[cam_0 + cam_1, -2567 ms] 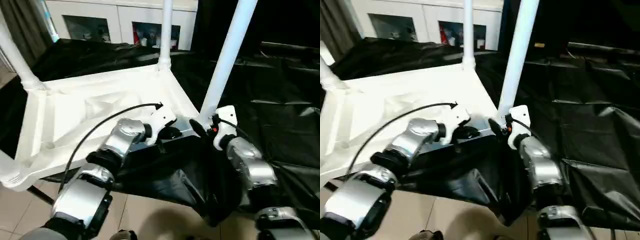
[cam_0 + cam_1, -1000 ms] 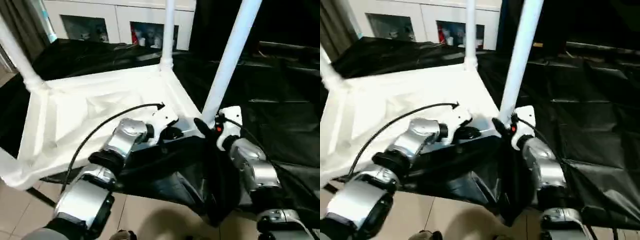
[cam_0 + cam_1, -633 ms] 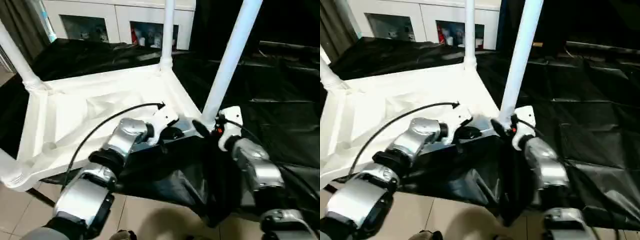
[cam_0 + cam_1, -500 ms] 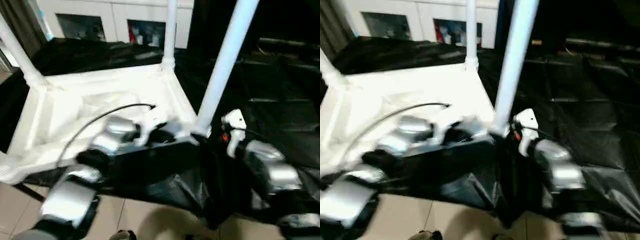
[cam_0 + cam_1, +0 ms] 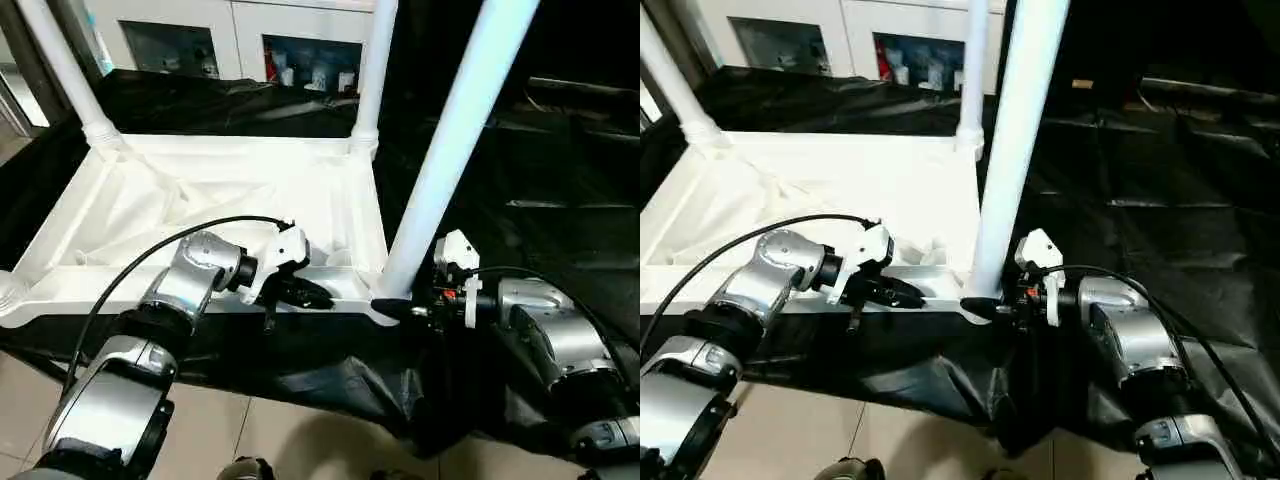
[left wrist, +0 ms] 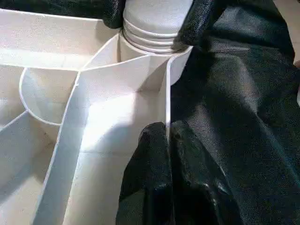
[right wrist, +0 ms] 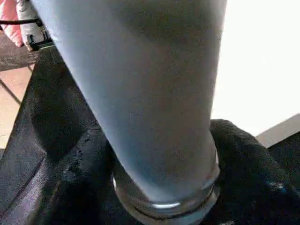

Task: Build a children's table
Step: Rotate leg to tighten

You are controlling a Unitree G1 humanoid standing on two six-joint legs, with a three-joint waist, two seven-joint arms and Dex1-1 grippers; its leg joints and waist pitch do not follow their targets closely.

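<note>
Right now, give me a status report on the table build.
Left hand shut on the tabletop's near rim. Right hand around near leg's base. Nothing in the way.

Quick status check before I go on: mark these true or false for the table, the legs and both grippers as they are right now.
1. The tabletop lies underside up. True.
2. The left gripper pinches the tabletop's near rim. True.
3. The right gripper holds a loose leg flat on the black sheet. False: its fingers flank the base of the upright near leg.
4. The far leg lies on its side. False: it stands upright in its corner socket.
</note>
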